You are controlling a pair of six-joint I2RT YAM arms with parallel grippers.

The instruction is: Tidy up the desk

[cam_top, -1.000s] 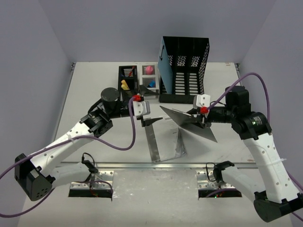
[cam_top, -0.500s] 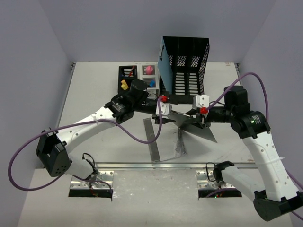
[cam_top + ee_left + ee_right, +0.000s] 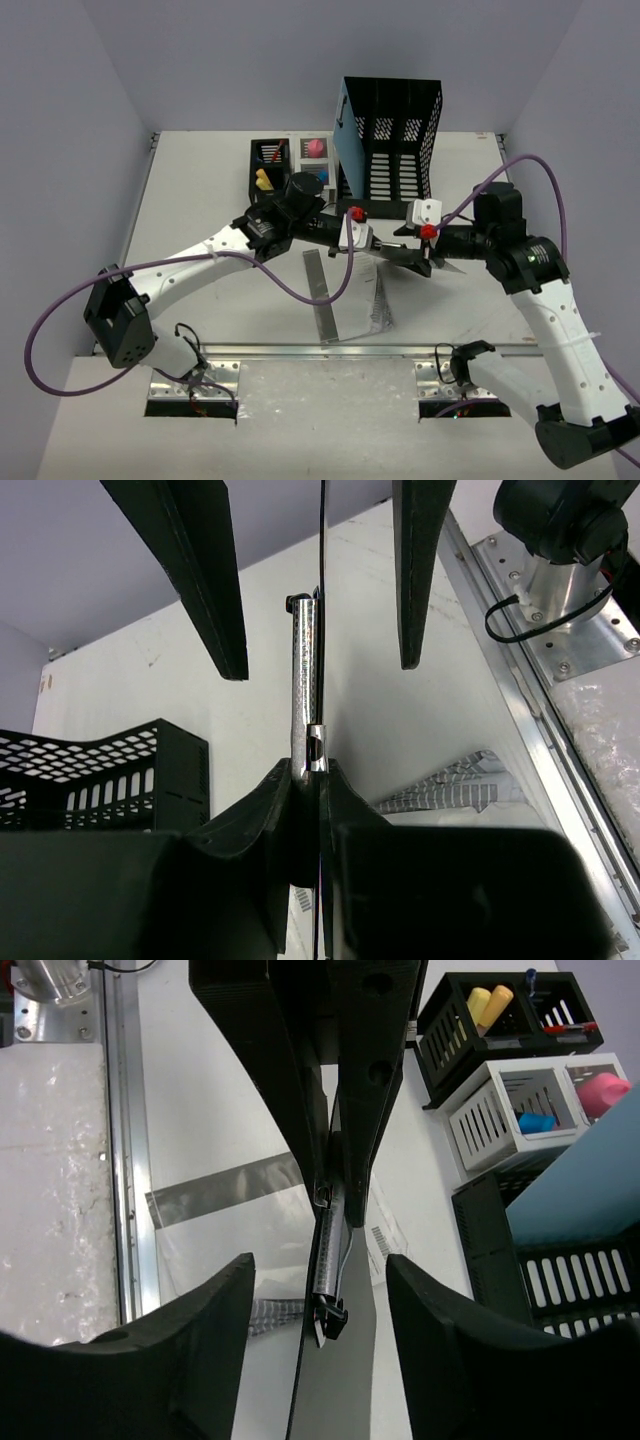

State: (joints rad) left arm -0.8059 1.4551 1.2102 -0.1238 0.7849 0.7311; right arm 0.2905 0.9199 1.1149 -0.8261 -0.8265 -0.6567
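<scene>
Left tool (image 3: 313,770) is clenched on the near edge of a thin dark grey sheet (image 3: 338,1380), its two fingers pressed together with the sheet running edge-on out of the slit between them. The right tool (image 3: 320,1257) faces it from the other side with its fingers spread wide. The sheet passes between those fingers without either one pressing on it, so that tool has let go.

A second ago the left tool hung beside the pen organiser (image 3: 272,165), close to the sheet, and the right tool alone gripped it. Half a second ago the left tool had just reached the sheet's left edge. Its arm is now stretched further to the right, and the two tools stand nearly tip to tip. From above, the sheet showed its broad face before and now shows only a narrow dark sliver. The right arm has barely shifted.

The white tabletop (image 3: 200,180) lies under both tools, which meet above its middle, just in front of the black mesh file holder (image 3: 390,140). A grey strip (image 3: 322,295) and a striped paper (image 3: 380,305) lie flat on it below the left arm. The metal rail (image 3: 330,351) runs along its near edge, well apart from the tools.
</scene>
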